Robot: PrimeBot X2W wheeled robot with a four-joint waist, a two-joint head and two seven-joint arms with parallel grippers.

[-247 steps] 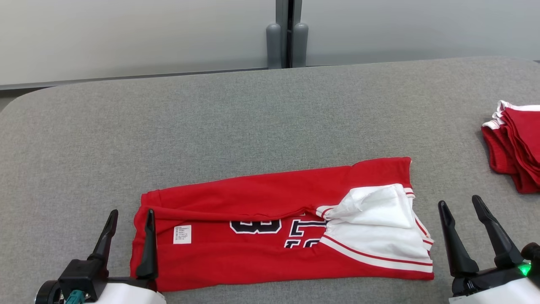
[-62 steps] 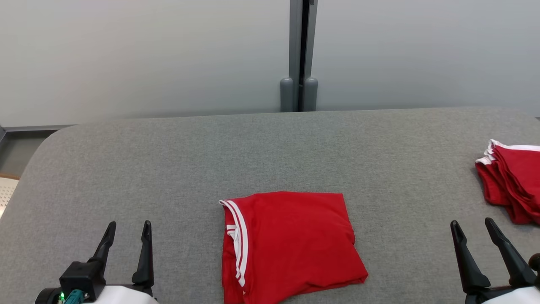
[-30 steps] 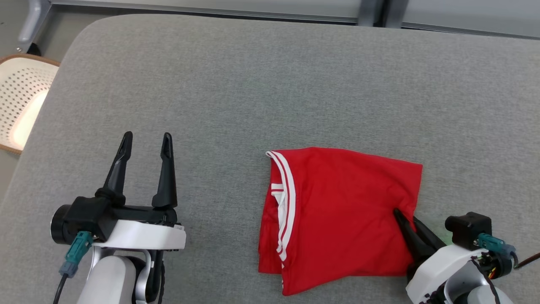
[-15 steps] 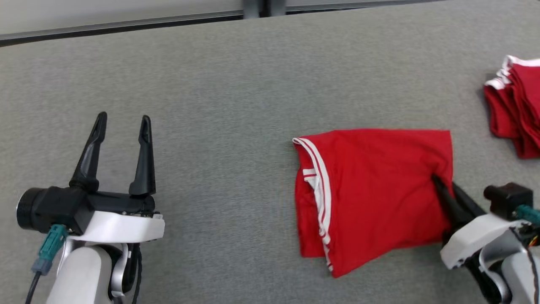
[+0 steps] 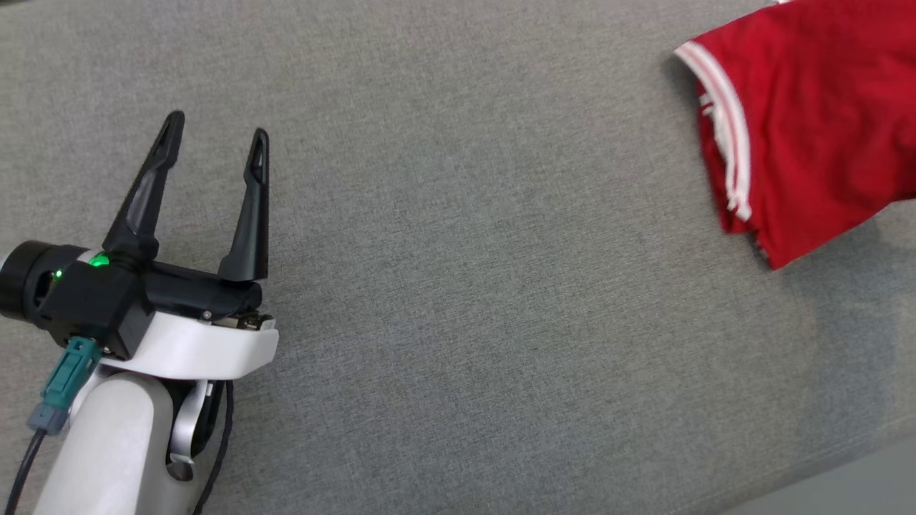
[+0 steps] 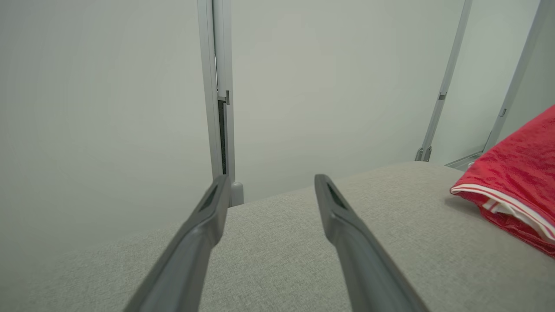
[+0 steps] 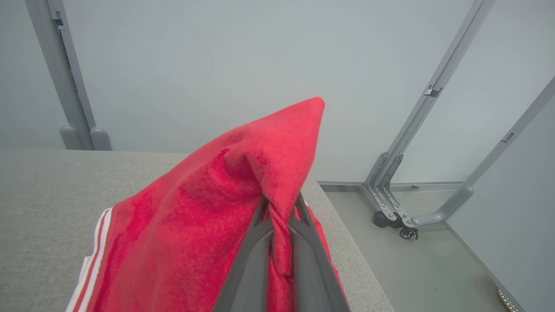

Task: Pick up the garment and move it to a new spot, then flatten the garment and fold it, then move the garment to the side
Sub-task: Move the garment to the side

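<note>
- Garment, a folded red fabric jersey with white striped trim [image 5: 809,121], is judged to be in its last step: being carried to the side.
- At the left of the head view, the left gripper [image 5: 217,125], with two long dark fingers, is held over the table with its jaws wide apart and nothing between them. It is best kept out of the way.
- Across the middle, the grey woven table top [image 5: 465,250] is where loose layers could drag, so enough lift should be given.
- At the upper right, the garment is seen with its striped edge turned leftward. A shadow under its lower corner suggests that this corner is raised.
- In the right wrist view, the right gripper [image 7: 281,203] is seen with its jaws clamped on a pinched ridge of red cloth, near the table's far corner. A slow, level carry is advised, with the fold laid flat before release.
</note>
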